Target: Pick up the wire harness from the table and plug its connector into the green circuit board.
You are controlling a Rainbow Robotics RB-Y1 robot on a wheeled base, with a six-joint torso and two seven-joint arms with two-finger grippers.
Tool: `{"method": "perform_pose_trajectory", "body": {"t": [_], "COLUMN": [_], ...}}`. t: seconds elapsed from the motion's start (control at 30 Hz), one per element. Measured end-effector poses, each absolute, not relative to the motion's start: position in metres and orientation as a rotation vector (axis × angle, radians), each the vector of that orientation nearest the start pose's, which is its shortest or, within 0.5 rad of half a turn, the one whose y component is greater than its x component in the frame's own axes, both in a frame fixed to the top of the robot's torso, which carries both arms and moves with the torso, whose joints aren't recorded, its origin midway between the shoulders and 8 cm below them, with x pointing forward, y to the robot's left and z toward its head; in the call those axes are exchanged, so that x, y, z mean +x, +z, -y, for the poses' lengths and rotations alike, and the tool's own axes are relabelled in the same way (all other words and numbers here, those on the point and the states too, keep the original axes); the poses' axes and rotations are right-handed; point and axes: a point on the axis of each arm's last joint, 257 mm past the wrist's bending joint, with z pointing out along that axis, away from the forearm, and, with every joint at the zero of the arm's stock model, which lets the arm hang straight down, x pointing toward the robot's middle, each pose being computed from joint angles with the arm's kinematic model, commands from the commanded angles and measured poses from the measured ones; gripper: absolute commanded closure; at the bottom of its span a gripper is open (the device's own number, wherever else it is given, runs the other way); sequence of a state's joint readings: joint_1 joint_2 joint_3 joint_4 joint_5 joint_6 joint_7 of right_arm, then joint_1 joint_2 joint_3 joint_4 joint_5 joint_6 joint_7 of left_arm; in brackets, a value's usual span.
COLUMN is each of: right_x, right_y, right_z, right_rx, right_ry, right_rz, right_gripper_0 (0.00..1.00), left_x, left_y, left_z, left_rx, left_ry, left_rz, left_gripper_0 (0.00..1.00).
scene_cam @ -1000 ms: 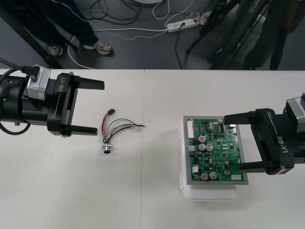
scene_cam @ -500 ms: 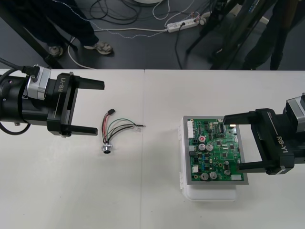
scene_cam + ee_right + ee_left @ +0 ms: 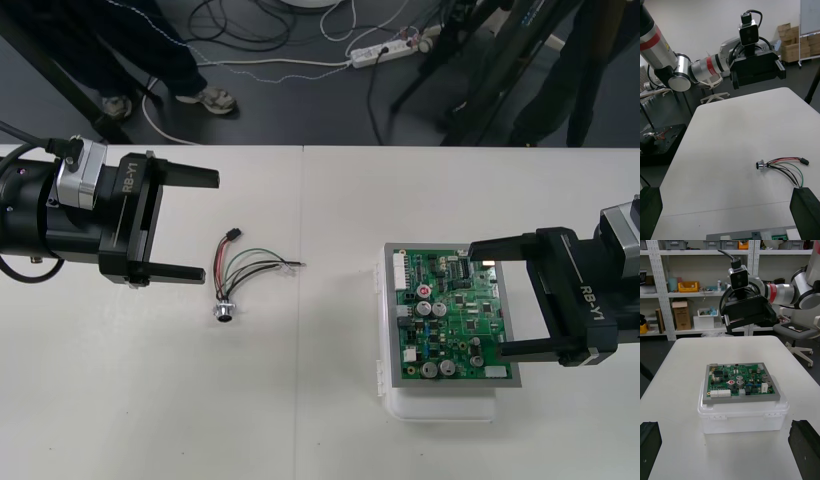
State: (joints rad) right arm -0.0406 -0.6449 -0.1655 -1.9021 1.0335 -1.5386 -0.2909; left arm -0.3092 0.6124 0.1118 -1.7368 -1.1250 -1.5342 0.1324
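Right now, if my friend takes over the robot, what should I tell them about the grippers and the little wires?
Left gripper: open, holding nothing, at the table's left side, just beside the wire harness.
Right gripper: open, holding nothing, at the right edge of the green circuit board.
Harness: lies loose on the table, apart from the board, with its black plug toward the far edge and its metal socket nearer.
Done: nothing yet.
Left: grasp the harness, carry it over, push the plug into the board.

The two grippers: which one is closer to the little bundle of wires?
The left gripper: the wire harness lies just off its open fingers, while the right gripper is at the green circuit board, farther away.
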Motion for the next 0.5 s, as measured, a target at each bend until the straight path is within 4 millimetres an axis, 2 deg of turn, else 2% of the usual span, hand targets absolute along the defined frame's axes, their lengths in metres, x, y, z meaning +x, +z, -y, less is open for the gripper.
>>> {"method": "perform_pose_trajectory", "body": {"t": [0.2, 0.33, 0.5], "right_x": [0.287, 0.287, 0.287], "right_y": [-0.091, -0.092, -0.092], "right_z": [0.132, 0.132, 0.132], "right_rx": [-1.362, -1.361, -1.361], "right_ry": [1.066, 1.066, 1.066], "right_rz": [-1.209, -1.211, -1.211], "right_gripper_0": [0.0, 0.0, 0.0], "left_x": [0.35, 0.345, 0.343], "left_y": [-0.065, -0.076, -0.081], "left_z": [-0.11, -0.11, -0.108], "left_rx": [1.486, 1.448, 1.427], "left_ry": [-0.871, -0.908, -0.928], "left_rz": [-1.027, -1.049, -1.056], "left_gripper_0": [0.0, 0.0, 0.0]}}
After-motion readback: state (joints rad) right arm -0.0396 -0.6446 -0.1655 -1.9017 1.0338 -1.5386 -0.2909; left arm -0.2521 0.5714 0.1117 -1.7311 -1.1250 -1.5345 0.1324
